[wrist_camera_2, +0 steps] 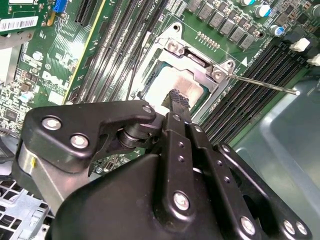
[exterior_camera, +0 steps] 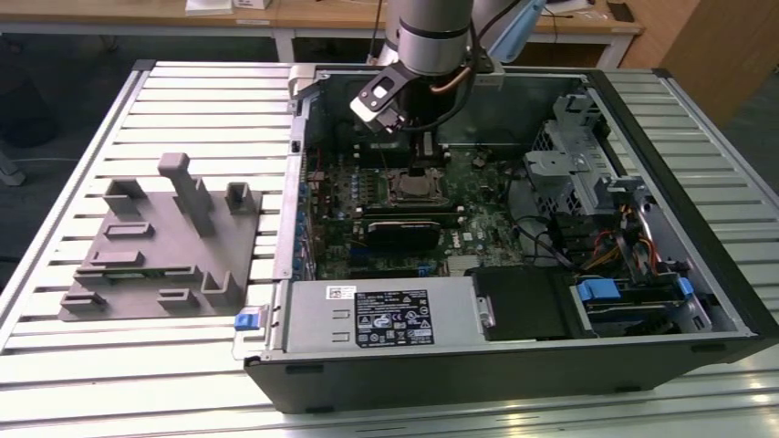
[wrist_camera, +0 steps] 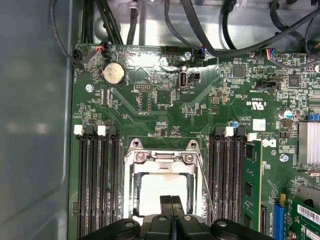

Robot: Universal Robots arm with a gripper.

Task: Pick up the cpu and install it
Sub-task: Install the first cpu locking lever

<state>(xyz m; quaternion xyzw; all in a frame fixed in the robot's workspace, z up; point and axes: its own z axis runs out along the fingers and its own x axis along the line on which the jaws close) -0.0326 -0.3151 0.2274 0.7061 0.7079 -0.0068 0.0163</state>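
The cpu (wrist_camera: 152, 192) lies flat in its socket on the green motherboard (wrist_camera: 150, 107), pale silvery top up, framed by the metal socket bracket (wrist_camera: 162, 157). My gripper (wrist_camera: 171, 202) hangs straight over it inside the open computer case (exterior_camera: 512, 365), its two black fingers pressed together with nothing between them. In the second wrist view the fingertips (wrist_camera_2: 176, 96) sit at or just above the top of the cpu (wrist_camera_2: 162, 82); I cannot tell whether they touch. The exterior view shows the gripper (exterior_camera: 422, 166) right above the cpu (exterior_camera: 418, 190).
A thin socket lever rod (wrist_camera_2: 260, 82) sticks out beside the socket. Memory slots (wrist_camera: 97, 180) flank it on both sides. A black ribbed block (exterior_camera: 402, 233), a labelled power supply (exterior_camera: 383, 315) and drive cages (exterior_camera: 585, 155) crowd the case. A grey fixture (exterior_camera: 159, 237) stands on the table at the exterior view's left.
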